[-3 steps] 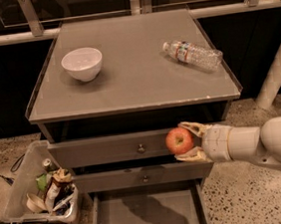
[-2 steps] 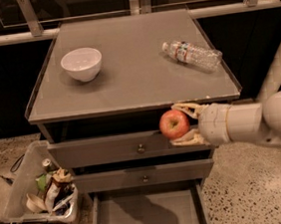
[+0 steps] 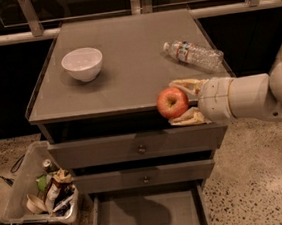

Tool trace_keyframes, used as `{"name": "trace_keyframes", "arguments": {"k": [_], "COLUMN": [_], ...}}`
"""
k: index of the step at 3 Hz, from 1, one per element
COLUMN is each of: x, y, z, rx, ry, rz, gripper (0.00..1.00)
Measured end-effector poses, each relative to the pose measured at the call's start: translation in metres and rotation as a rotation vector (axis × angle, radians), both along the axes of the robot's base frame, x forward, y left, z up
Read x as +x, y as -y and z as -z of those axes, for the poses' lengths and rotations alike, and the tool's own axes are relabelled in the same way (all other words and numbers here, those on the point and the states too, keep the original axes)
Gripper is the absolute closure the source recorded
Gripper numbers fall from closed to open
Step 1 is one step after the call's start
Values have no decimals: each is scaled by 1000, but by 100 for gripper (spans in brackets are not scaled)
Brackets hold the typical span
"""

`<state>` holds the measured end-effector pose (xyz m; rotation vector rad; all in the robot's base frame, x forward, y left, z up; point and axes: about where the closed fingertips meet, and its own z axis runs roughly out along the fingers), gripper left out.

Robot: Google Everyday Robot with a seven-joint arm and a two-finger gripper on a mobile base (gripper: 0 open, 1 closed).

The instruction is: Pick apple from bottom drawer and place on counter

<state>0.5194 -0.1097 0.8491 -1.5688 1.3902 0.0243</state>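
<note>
The red apple (image 3: 172, 102) with yellowish patches is held in my gripper (image 3: 179, 103), whose cream fingers (image 3: 187, 85) close on it from above and below. The apple hangs at the counter's front edge, right of the middle. The grey glossy counter (image 3: 126, 71) spreads behind it. The bottom drawer (image 3: 148, 217) stands pulled open at the base of the cabinet, with a bare grey floor. My white arm reaches in from the right.
A white bowl (image 3: 82, 64) stands on the counter's left part. A clear plastic bottle (image 3: 193, 55) lies on its right part. Two shut drawers with round knobs (image 3: 142, 148) sit above the open one. A bin of trash (image 3: 41, 192) stands on the floor at left.
My gripper has risen with the apple from in front of the top drawer to the level of the counter's front edge.
</note>
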Motion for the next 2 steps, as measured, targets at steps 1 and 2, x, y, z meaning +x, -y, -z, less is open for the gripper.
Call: {"name": "trace_keyframes", "arguments": {"k": [1, 2], "x": [13, 42], "y": [-7, -16], "z": [-10, -38], "rx": [51, 101], "ry": [13, 46], "rz": [19, 53], "gripper": [100, 100]}}
